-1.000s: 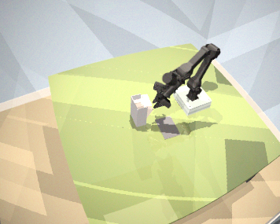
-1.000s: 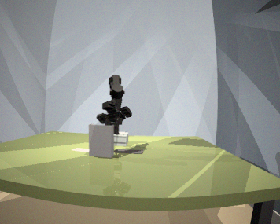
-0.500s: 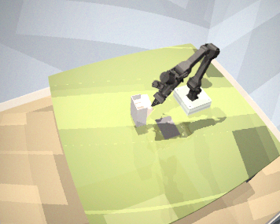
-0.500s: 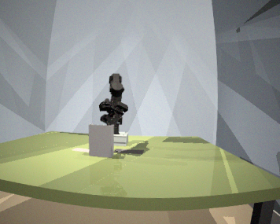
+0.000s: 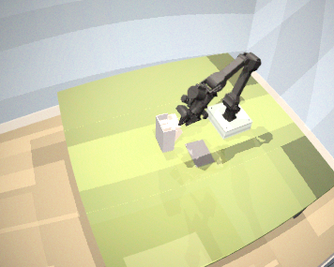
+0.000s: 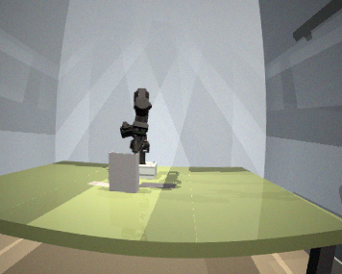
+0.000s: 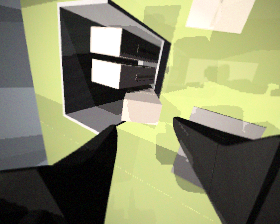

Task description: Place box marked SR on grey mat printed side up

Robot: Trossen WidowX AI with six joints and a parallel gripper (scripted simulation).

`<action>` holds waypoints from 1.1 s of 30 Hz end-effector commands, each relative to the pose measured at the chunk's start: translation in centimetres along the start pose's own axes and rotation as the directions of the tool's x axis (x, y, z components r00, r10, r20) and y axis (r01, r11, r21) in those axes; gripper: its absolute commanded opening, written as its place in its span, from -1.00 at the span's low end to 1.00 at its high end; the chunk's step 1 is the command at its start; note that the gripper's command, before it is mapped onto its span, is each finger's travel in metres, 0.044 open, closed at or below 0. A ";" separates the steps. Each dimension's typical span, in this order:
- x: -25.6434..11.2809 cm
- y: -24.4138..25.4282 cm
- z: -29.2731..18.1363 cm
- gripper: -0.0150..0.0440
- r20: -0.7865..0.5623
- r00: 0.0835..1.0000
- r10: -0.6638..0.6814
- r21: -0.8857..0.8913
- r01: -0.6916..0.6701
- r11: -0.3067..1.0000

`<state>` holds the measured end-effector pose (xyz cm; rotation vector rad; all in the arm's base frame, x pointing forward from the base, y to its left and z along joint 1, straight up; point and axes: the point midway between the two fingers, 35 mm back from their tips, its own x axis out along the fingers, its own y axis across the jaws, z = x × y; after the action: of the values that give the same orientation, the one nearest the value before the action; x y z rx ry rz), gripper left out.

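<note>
Gripper (image 5: 180, 116) (image 6: 133, 140) (image 7: 144, 125), one: fingers spread. Nearest box (image 5: 178, 132) (image 7: 142, 109), code unreadable: twelve o'clock from the fingertips, wrist view.

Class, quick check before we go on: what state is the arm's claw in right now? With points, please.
Claw (image 5: 180, 118) (image 7: 144, 125): open, holding nothing; the fingers stand apart near the bin (image 5: 166, 140) (image 6: 124, 172) (image 7: 62, 60).

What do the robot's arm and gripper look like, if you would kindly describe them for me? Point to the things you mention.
The arm (image 5: 244, 76) (image 6: 141, 102) is dark grey to black, with chunky rounded joints joined by straight links. The gripper (image 5: 181, 117) (image 7: 144, 125) has two matching black fingers, broad at the back and tapering to points. I can make out no markings or cables on either.
</note>
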<state>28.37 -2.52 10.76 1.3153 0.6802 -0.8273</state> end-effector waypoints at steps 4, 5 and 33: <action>-0.2 0.3 0.1 0.31 -0.011 1.000 -0.028 0.190 0.030 0.981; -0.3 0.3 0.1 0.31 -0.013 0.999 -0.033 0.220 0.035 0.975; 2.9 0.3 0.1 0.31 -0.014 0.999 -0.038 0.263 0.041 0.964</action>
<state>30.07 -2.95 8.92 1.5512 0.6147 -0.9711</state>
